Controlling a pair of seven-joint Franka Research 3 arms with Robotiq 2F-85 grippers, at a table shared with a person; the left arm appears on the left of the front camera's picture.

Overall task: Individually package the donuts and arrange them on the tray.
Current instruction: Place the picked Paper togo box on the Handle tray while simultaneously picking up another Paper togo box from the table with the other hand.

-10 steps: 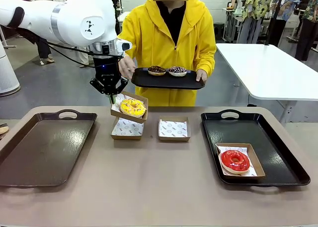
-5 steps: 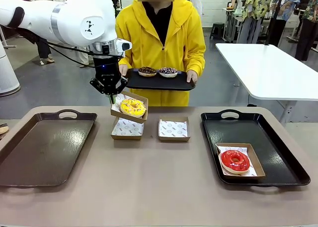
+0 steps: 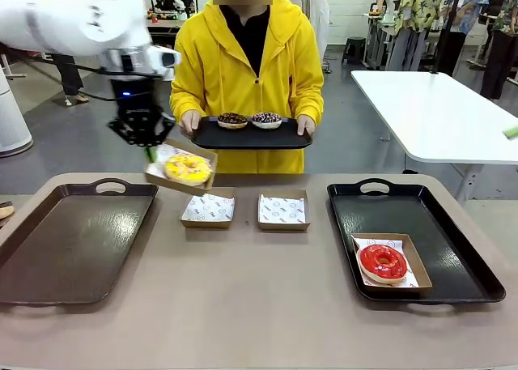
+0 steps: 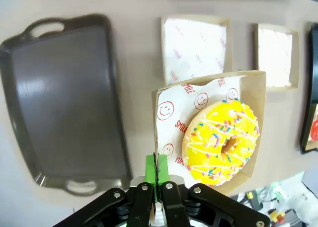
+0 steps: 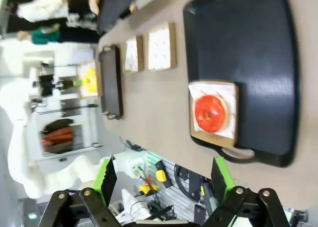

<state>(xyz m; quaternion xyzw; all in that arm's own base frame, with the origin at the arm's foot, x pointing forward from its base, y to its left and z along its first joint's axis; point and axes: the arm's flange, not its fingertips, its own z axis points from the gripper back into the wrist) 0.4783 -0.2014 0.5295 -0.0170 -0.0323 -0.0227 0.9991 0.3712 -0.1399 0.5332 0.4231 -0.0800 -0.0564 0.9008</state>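
One tan table [image 3: 259, 321] underneath everything, with a person [image 3: 243, 62] in a yellow hooded top standing at its far side.

Two big handled trays flat on it: left tray [image 3: 73, 240], dark and bare, and right tray [image 3: 453, 216], black.

Smaller serving tray [image 3: 251, 135] held level in both of the person's hands, above the far edge.

White left arm [image 3: 73, 18] reaching in from the upper left, wrist pointing down.

Four shallow cardboard boxes lined with printed white paper:
- Left empty box [image 3: 208, 208] and right empty box [image 3: 283, 210] side by side on the table, between the big trays.
- Third box [image 3: 411, 261] in the near part of the right tray.
- Lifted box [image 4: 174, 108] up in the air and tilted, over the table just past the left tray's far right corner, near the left empty box.

Four donuts:
- Glossy red donut [image 3: 382, 261] lying in the third box.
- Yellow donut [image 4: 221, 140], striped with white icing and sprinkles, sitting in the lifted box.
- Chocolate donut [image 3: 232, 120] and sprinkled donut [image 3: 266, 119] next to each other on the serving tray, unboxed.

Left fingers [image 4: 156, 170] pinched fully together on the lifted box's edge, green pads clamping cardboard wall and paper.

Right fingers [image 5: 107, 177] spread wide, gripping nothing, well above the table.
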